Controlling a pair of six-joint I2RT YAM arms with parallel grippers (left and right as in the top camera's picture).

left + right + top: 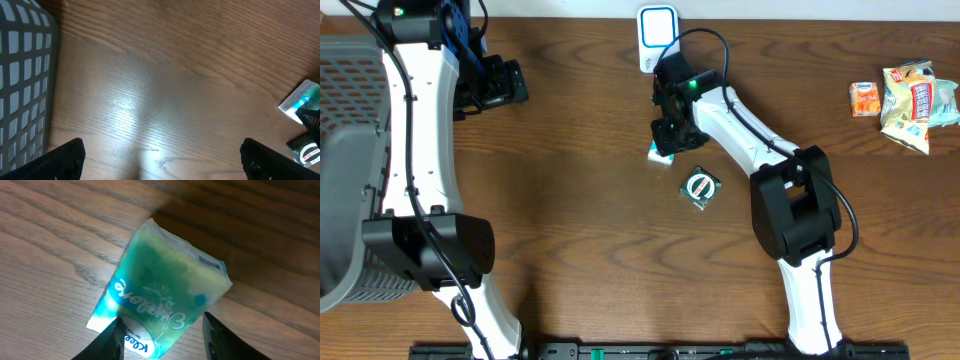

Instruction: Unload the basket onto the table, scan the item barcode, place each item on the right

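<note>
Both jaws of the right gripper (162, 330) are partly open just over the tissue pack (165, 280) (teal, seen against the table (50, 230)). The left gripper (162, 155) is held wide open beside the grey basket (20, 75), whose inside is partly hidden.

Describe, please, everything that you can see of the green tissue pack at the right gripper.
The tissue pack is a small, soft packet wrapped in glossy, wrinkled plastic film. It is teal and green, with white script lettering and a white patch at its near end. It sits slanted over the wooden table. The right gripper is partly open just over it, with a black finger on each side of the near end. Whether the pack rests on the wood or is slightly lifted cannot be told.
</note>
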